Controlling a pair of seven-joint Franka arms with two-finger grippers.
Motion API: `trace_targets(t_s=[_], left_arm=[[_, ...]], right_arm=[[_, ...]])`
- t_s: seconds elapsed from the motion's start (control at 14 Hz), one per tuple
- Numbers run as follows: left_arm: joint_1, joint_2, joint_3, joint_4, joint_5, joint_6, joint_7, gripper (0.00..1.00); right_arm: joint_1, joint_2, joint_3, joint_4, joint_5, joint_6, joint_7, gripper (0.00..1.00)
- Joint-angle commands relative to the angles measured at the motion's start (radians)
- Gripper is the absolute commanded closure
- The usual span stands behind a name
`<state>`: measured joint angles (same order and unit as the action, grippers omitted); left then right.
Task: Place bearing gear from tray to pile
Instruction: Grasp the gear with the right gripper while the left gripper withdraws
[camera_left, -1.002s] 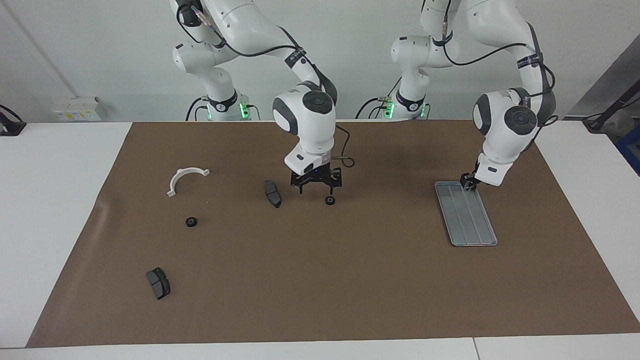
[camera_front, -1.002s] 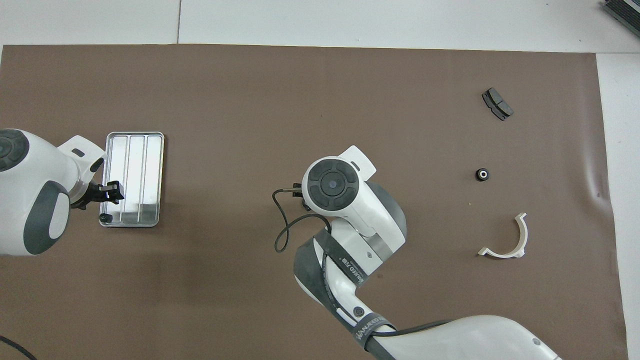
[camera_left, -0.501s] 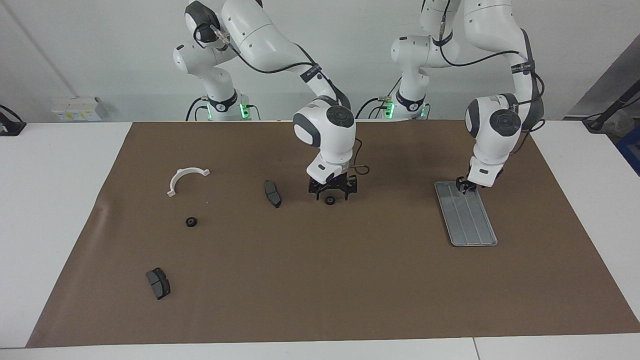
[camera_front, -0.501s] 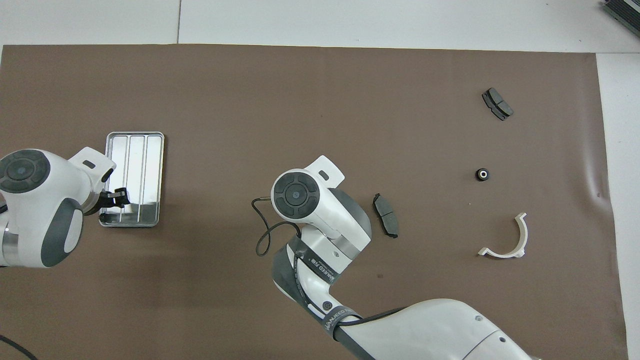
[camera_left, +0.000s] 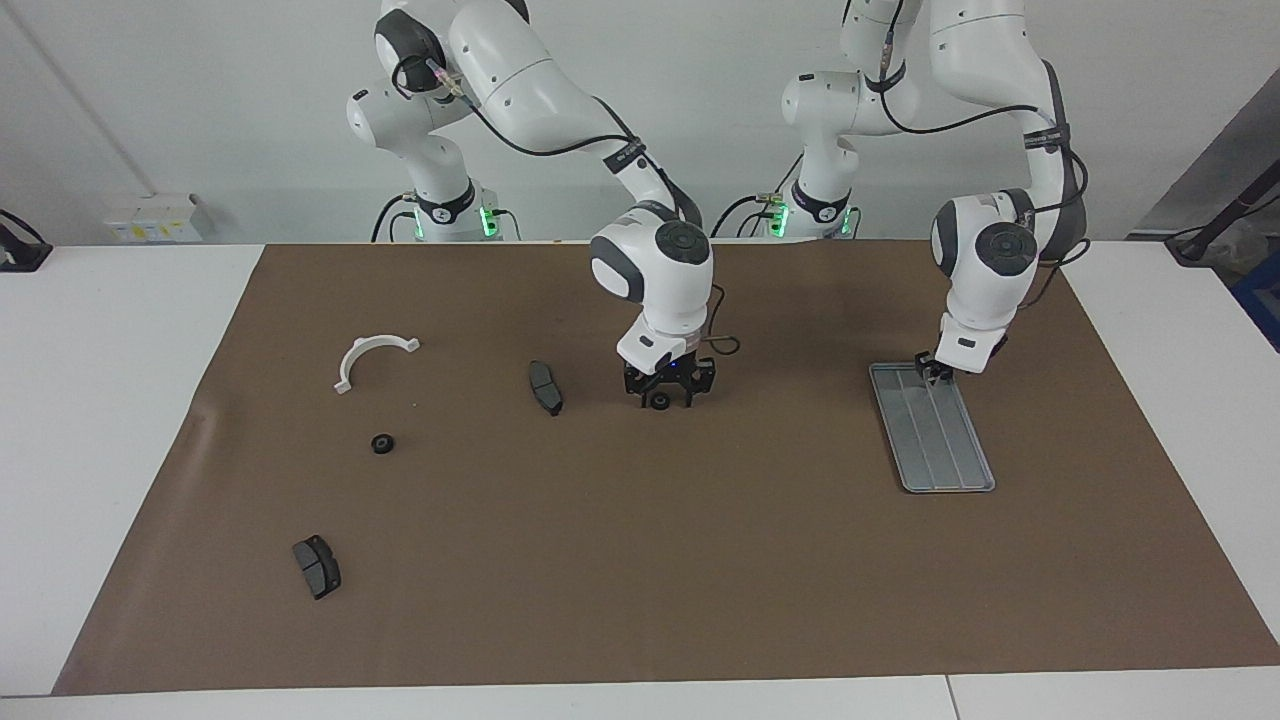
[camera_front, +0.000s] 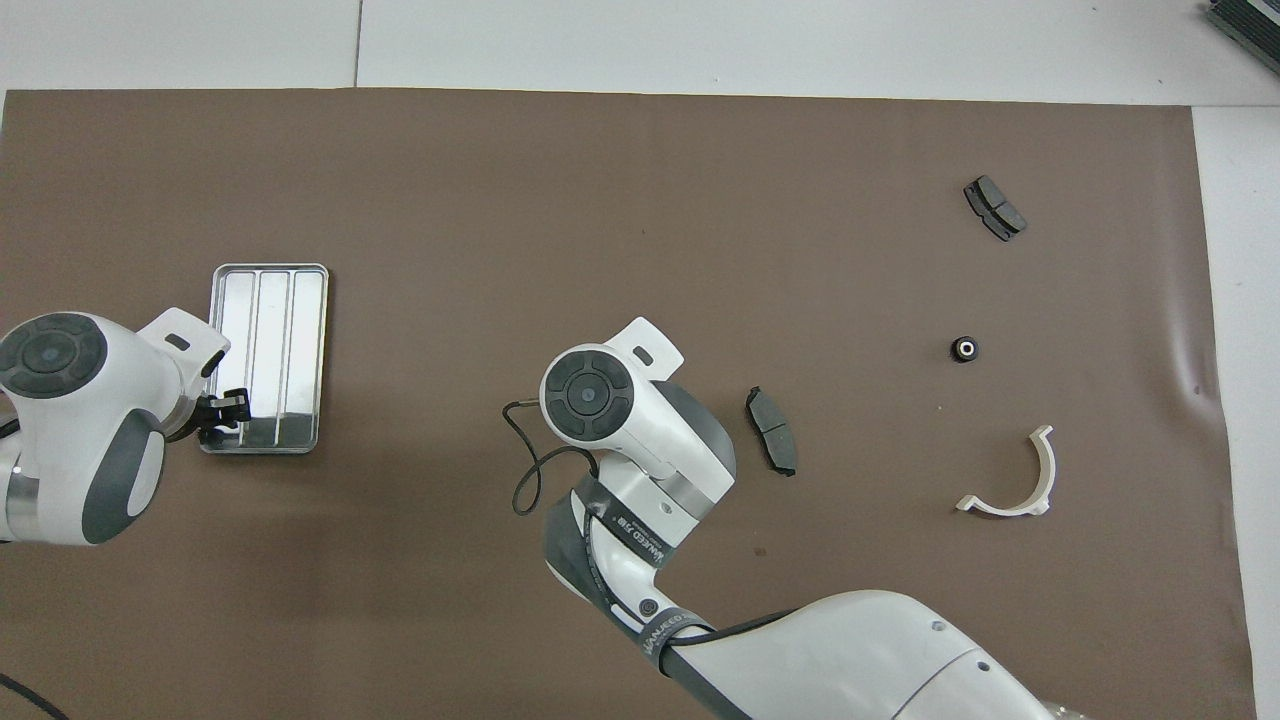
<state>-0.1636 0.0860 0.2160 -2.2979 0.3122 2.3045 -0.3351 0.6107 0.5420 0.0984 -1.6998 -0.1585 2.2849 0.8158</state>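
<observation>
Lowered since a second ago, the right tool (camera_left: 661, 399) now sits down at the brown mat (camera_left: 640, 560) with its fingers either side of a small black bearing gear (camera_left: 660, 401); whether they are pressing on it or standing just clear cannot be told. That gear lies near the middle of the tabletop (camera_left: 100, 400), well apart from the tray (camera_left: 945, 470). Over the same second the left arm has drawn in, and the left tool (camera_left: 934, 371) is at the tray's corner nearest the robots, by the rim; it stands a little over half open, and whether it holds anything cannot be told.

Measured from the tray, the scattered parts all lie toward the right arm's end: a dark brake pad (camera_left: 545, 387) just beside the right tool, a white bracket (camera_left: 370, 358) and a second bearing gear (camera_left: 382, 443) past it, another brake pad (camera_left: 316, 566) farther from the robots. Between the tray and the right tool the mat is bare, and so is the wide strip along its edge farthest from the robots
</observation>
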Motion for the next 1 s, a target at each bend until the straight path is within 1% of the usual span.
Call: trace_targets(t_s=[0.0,0.07,0.14,0.36,0.43,0.57,0.64,0.72,0.79,0.86,0.93], left_arm=[[0.007,-0.020,-0.001,-0.035,0.030,0.027,-0.019,0.42],[0.006,-0.019,-0.003,-0.035,0.030,0.027,-0.019,0.43],[0.006,-0.019,-0.003,-0.037,0.030,0.029,-0.018,0.45],[0.006,-0.019,-0.003,-0.040,0.030,0.027,-0.018,0.49],[0.007,-0.015,-0.001,-0.043,0.031,0.029,-0.019,0.51],[0.007,-0.015,-0.003,-0.044,0.045,0.029,-0.018,0.53],[0.007,-0.015,-0.001,-0.044,0.045,0.029,-0.018,0.54],[0.007,-0.015,-0.003,-0.044,0.045,0.029,-0.018,0.55],[0.007,-0.015,-0.003,-0.044,0.045,0.029,-0.018,0.57],[0.007,-0.015,-0.003,-0.044,0.045,0.027,-0.018,0.58],[0.007,-0.015,-0.003,-0.044,0.045,0.027,-0.018,0.59]], right_arm=[[0.001,-0.002,0.000,-0.003,-0.024,-0.014,0.039,0.44],[0.000,-0.002,0.000,-0.003,-0.024,-0.019,0.039,0.57],[-0.002,-0.004,0.000,-0.004,-0.024,-0.027,0.039,0.63],[-0.003,-0.005,0.000,-0.004,-0.024,-0.039,0.037,0.64],[-0.003,-0.005,0.000,-0.004,-0.024,-0.039,0.037,0.69],[-0.012,-0.016,0.000,-0.003,-0.024,-0.036,0.037,0.85],[-0.018,-0.033,-0.003,-0.003,-0.024,-0.036,0.031,0.86],[-0.044,-0.052,-0.005,-0.004,-0.024,-0.036,0.020,0.91],[-0.075,-0.078,-0.003,-0.018,-0.026,-0.036,0.007,0.94],[-0.106,-0.126,-0.003,-0.056,-0.024,-0.036,-0.035,0.94],[-0.145,-0.195,-0.003,-0.132,-0.024,-0.038,-0.081,0.94]])
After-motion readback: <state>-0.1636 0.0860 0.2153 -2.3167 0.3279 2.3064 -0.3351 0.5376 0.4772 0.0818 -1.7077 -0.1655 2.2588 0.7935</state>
